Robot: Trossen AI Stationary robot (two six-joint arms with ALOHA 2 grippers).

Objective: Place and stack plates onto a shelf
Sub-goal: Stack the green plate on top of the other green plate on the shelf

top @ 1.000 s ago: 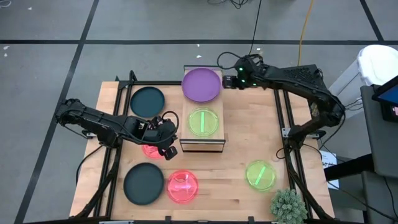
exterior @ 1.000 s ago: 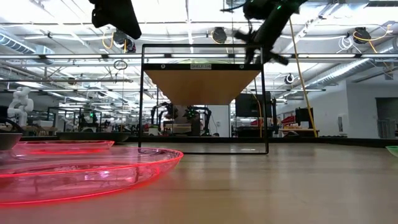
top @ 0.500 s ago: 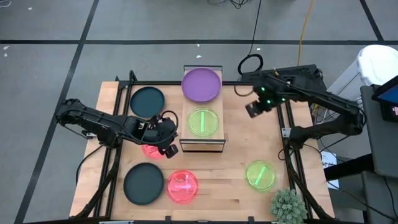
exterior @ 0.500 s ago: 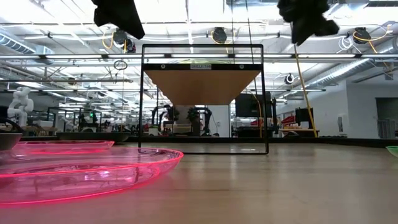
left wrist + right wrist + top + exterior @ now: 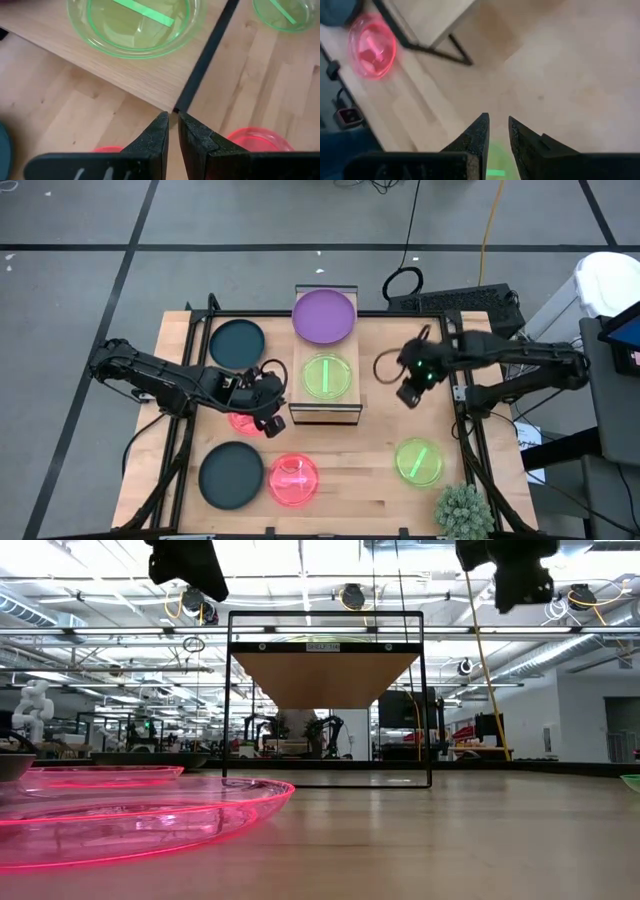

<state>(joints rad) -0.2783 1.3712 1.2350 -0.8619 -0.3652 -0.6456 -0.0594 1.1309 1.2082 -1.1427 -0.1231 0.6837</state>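
The shelf (image 5: pixel 340 408) stands mid-table. A green plate (image 5: pixel 327 376) lies flat on its wood top, and a purple plate (image 5: pixel 324 316) lies on its far end. On the table lie two dark plates (image 5: pixel 237 343) (image 5: pixel 231 476), two pink plates (image 5: pixel 293 480) (image 5: pixel 238 422) and a second green plate (image 5: pixel 418 461). My left gripper (image 5: pixel 270 418) (image 5: pixel 172 125) hovers shut beside the shelf's near left corner, over a pink plate. My right gripper (image 5: pixel 408 394) (image 5: pixel 498 125) hangs above bare table right of the shelf, its fingers a narrow gap apart, holding nothing.
A potted plant (image 5: pixel 465 510) stands at the table's near right corner. Bare wood lies between the shelf and the right-hand green plate. Black frame rails run along the table's left and right sides. In the low view both grippers (image 5: pixel 190 565) (image 5: pixel 520 580) hang high above the table top.
My right gripper has drawn back from the purple plate at the shelf's far end. It swung toward the table's right edge, then toward the near edge, and now hangs right of the shelf. The purple plate stays on the shelf.
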